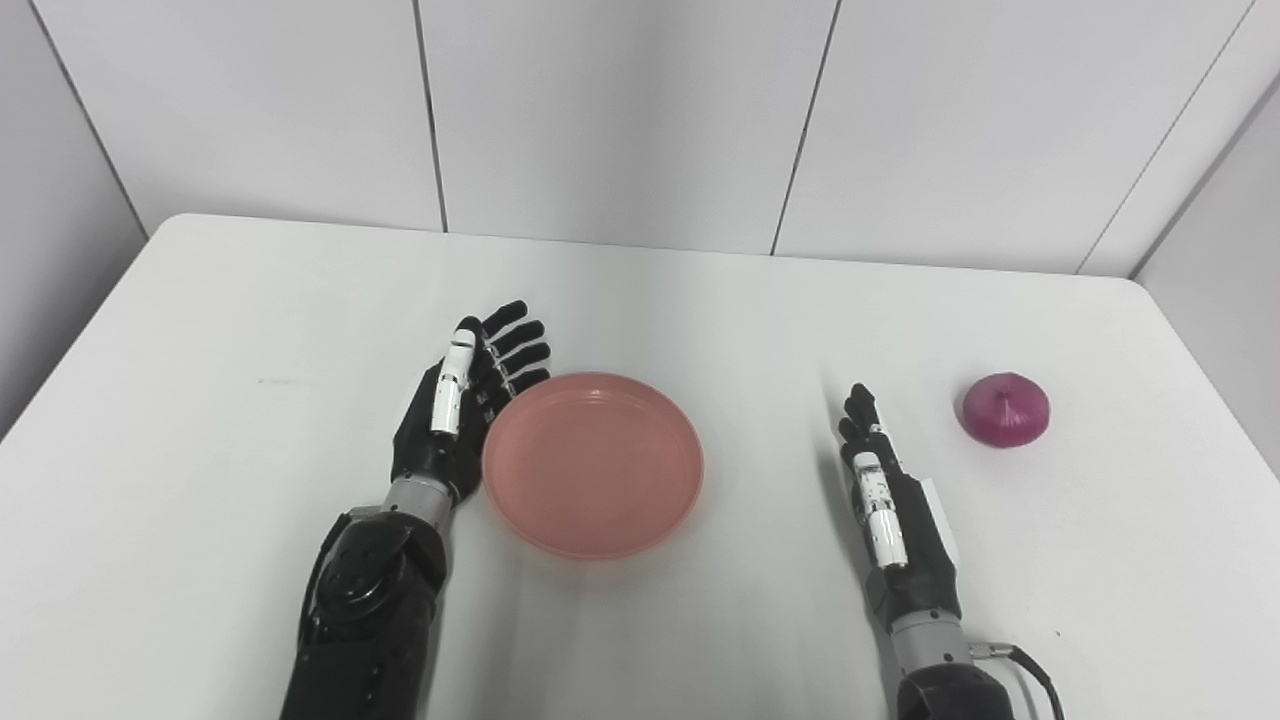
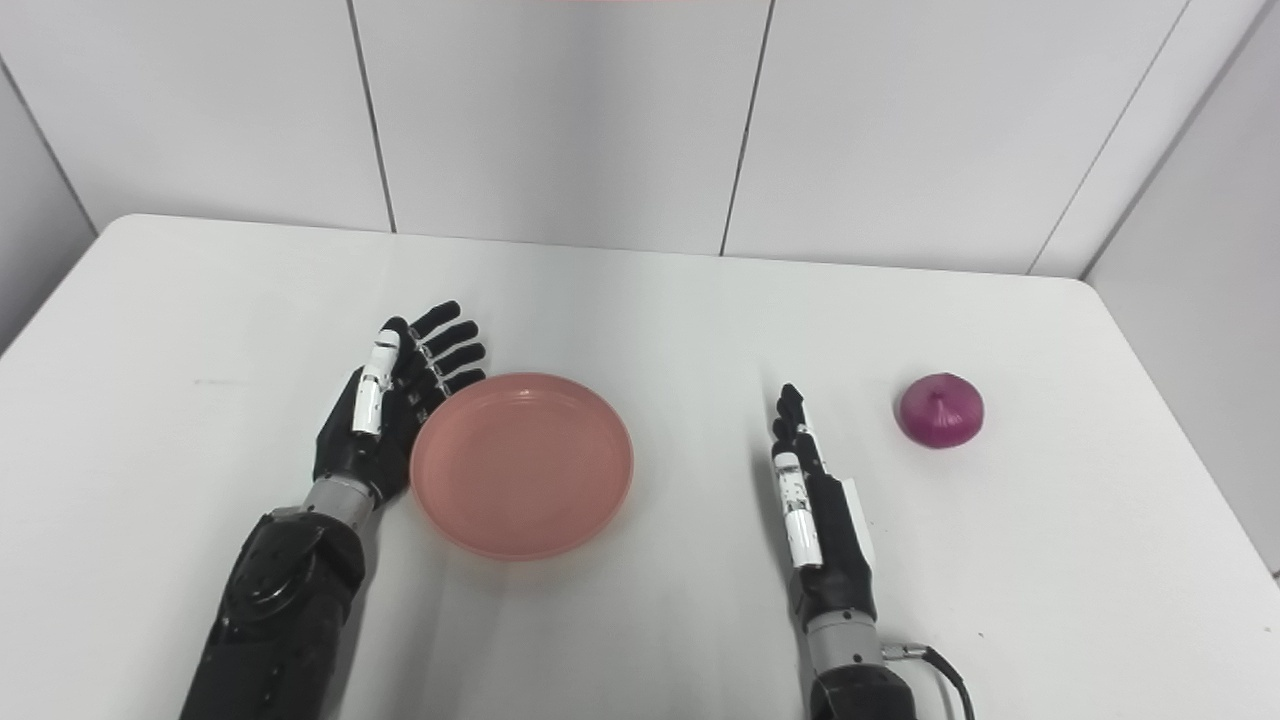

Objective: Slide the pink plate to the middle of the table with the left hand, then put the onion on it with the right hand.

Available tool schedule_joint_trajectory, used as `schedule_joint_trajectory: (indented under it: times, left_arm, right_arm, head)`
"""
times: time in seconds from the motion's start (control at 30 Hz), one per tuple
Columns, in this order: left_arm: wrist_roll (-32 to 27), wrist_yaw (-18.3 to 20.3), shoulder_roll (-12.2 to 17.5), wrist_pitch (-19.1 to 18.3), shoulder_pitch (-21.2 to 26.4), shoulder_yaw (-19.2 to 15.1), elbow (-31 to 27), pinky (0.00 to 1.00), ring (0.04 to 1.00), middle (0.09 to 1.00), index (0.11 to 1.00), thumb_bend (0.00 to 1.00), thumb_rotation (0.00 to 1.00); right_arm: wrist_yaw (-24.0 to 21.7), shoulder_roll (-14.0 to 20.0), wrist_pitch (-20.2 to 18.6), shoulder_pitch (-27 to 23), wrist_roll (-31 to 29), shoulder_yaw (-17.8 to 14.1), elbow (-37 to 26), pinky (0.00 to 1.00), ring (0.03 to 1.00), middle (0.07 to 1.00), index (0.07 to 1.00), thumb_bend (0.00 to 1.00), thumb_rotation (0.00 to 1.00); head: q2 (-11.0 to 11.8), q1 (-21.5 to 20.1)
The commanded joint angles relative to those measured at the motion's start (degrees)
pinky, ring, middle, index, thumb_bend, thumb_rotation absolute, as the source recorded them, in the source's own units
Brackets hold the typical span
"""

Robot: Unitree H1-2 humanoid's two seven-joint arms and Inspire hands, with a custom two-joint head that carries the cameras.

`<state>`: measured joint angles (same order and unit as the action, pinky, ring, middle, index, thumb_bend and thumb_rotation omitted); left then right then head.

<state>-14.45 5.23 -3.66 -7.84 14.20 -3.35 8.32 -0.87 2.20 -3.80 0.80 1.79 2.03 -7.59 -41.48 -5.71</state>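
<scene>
A shallow pink plate (image 1: 592, 462) lies flat near the middle of the white table, with nothing in it. My left hand (image 1: 468, 400) is open, fingers spread, its palm side against the plate's left rim. A purple onion (image 1: 1005, 409) rests on the table to the right, apart from both hands. My right hand (image 1: 888, 495) stands edge-on between plate and onion, fingers straight and holding nothing, a hand's width left of the onion.
The white table (image 1: 250, 330) runs back to a grey panelled wall. Its right edge lies just beyond the onion, and its left edge slants down the left of the picture.
</scene>
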Motion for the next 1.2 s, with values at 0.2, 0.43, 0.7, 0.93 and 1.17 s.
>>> schedule_joint_trajectory:
  times: [0.2, 0.43, 0.7, 0.93, 1.17]
  left_arm:
    - [1.29, -2.06, -3.1, -1.92, -0.65, 1.93, -2.64, 0.73, 0.763, 0.775, 0.762, 0.37, 1.0]
    - [1.37, -2.06, -2.92, -1.5, -0.4, 1.7, -1.71, 0.73, 0.759, 0.771, 0.758, 0.37, 1.0]
    - [0.66, -1.48, -2.71, -0.6, -0.31, 1.26, -0.39, 0.73, 0.758, 0.769, 0.758, 0.39, 1.0]
    - [0.41, -1.21, -2.68, 0.11, -0.48, 1.1, 0.06, 0.73, 0.76, 0.77, 0.757, 0.38, 1.0]
    - [0.53, -0.62, -2.62, 1.0, -0.53, 0.91, 0.95, 0.73, 0.762, 0.773, 0.76, 0.39, 1.0]
  right_arm:
    - [-0.5, -0.26, -0.28, -1.11, 0.05, 0.5, -0.79, 1.0, 1.0, 1.0, 1.0, 0.3, 1.0]
    - [-0.75, -0.12, 0.01, -1.11, -0.61, 0.39, -0.68, 1.0, 1.0, 1.0, 1.0, 0.3, 1.0]
    - [-0.79, 0.15, -0.43, -1.25, -0.51, 0.34, -0.95, 1.0, 0.999, 1.0, 1.0, 0.34, 1.0]
    - [-1.3, 0.95, -1.0, -1.48, -1.16, 0.02, -1.8, 1.0, 0.999, 1.0, 1.0, 0.43, 1.0]
    - [-0.52, 2.43, -1.14, -2.76, 1.46, -0.4, -3.01, 1.0, 0.966, 0.983, 0.997, 0.28, 1.0]
  head:
    - [-0.04, 0.16]
    - [-0.06, 0.16]
    - [-0.07, -0.18]
    - [-0.11, -0.84]
    - [-0.17, -1.8]
